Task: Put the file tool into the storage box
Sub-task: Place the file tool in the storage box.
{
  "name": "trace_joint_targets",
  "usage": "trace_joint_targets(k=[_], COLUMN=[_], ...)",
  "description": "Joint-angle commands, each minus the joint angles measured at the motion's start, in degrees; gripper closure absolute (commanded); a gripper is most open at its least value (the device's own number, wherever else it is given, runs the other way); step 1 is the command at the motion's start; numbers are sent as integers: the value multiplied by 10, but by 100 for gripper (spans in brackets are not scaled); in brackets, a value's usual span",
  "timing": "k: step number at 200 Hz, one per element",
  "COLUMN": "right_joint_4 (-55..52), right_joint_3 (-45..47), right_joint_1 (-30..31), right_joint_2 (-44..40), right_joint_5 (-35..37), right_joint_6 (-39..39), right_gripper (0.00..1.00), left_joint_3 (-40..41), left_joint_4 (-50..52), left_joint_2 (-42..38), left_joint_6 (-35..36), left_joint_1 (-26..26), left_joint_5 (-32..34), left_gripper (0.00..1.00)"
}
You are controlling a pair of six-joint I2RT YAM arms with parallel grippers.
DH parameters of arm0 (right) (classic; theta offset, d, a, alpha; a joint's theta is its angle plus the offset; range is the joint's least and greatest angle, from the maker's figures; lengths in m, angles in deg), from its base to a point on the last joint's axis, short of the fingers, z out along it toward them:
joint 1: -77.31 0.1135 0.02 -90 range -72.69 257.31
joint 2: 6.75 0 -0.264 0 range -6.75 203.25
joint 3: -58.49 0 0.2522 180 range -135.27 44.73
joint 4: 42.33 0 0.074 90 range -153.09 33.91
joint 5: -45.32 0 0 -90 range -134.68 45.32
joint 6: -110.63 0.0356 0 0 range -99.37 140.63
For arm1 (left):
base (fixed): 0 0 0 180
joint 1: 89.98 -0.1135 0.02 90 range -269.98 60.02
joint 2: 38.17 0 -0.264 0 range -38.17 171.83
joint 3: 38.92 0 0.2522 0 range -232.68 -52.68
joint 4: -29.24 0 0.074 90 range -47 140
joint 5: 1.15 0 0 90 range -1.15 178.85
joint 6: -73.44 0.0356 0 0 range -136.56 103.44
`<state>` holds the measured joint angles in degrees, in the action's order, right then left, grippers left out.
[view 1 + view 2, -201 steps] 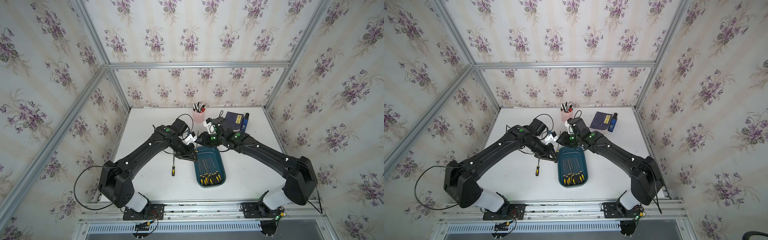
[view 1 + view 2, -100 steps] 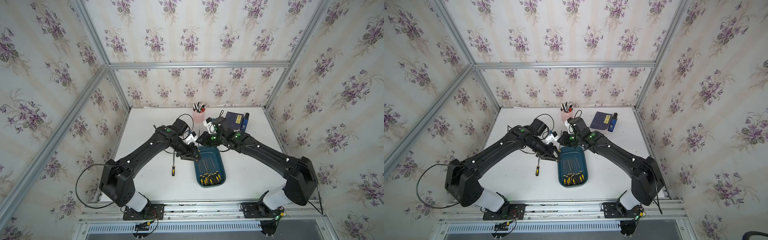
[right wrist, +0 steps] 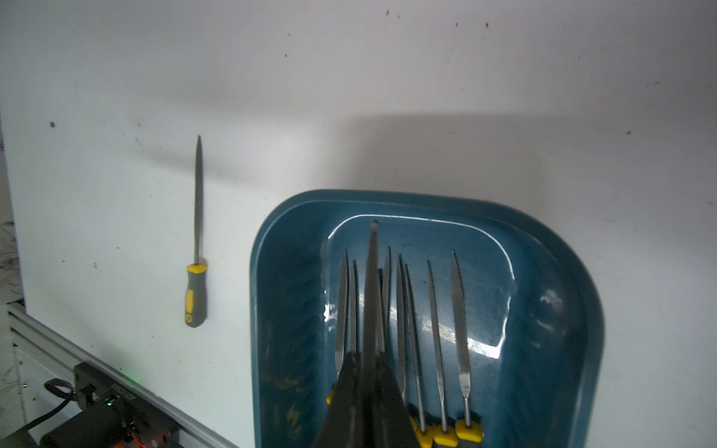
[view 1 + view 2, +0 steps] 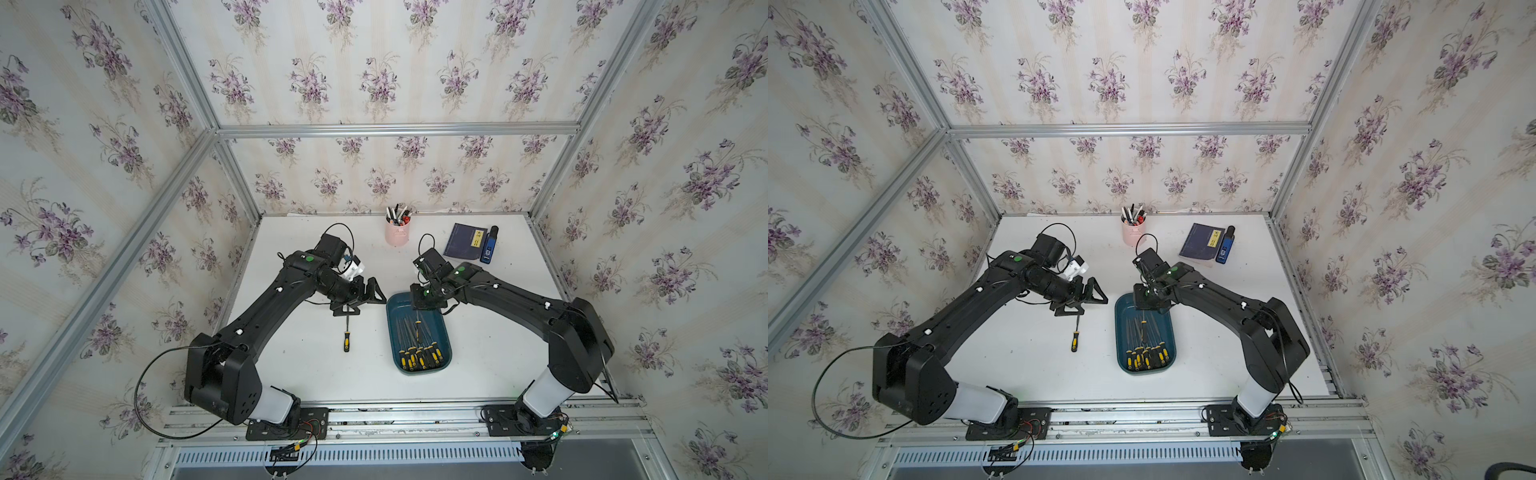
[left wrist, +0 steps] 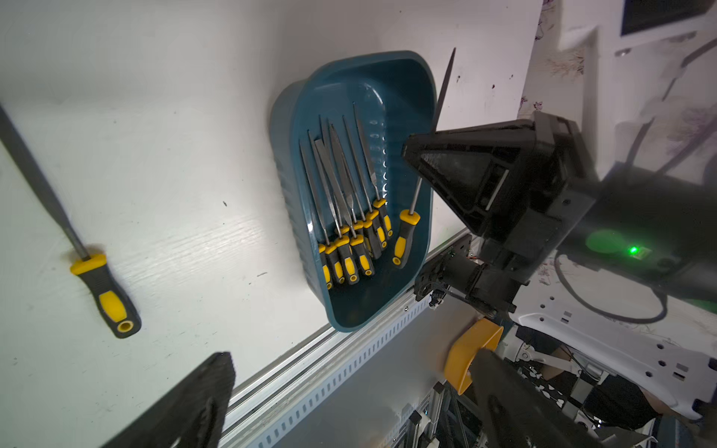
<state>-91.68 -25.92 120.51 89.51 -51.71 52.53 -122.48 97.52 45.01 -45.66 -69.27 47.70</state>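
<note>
Holding several files, the storage box [image 4: 442, 332] sits under the right hand [image 4: 423, 302] gripping one; left hand [image 4: 360, 300] open.

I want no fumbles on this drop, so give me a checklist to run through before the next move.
1. Right hand shut on the held file: ok.
2. Held file is over the storage box: ok.
3. Held file's handle touches the box floor: cannot tell.
4. Left hand is open and holds nothing: ok.
5. Left hand is beside the box, not over it: ok.
6. Every file is in the box: not ok. A loose file lies on the table beside it.
</note>
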Motion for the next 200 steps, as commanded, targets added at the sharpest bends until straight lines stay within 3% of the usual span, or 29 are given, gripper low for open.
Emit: trace_joint_targets(k=[1, 36, 200], right_joint_4=[-15, -11, -14], right_joint_3=[-3, 11, 48], right_joint_1=[16, 40, 42], right_joint_2=[17, 40, 41], right_joint_5=[20, 38, 50], right_joint_6=[-12, -6, -18], right_gripper=[100, 100, 100], left_joint_3=[18, 39, 53], left_joint_4=[3, 0, -5], left_joint_2=[-11, -16, -3], left_joint_6=[-1, -1, 10], left_joint_1=[-1, -3, -7], left_joint_5=[20, 35, 43], left_gripper=[0, 0, 0])
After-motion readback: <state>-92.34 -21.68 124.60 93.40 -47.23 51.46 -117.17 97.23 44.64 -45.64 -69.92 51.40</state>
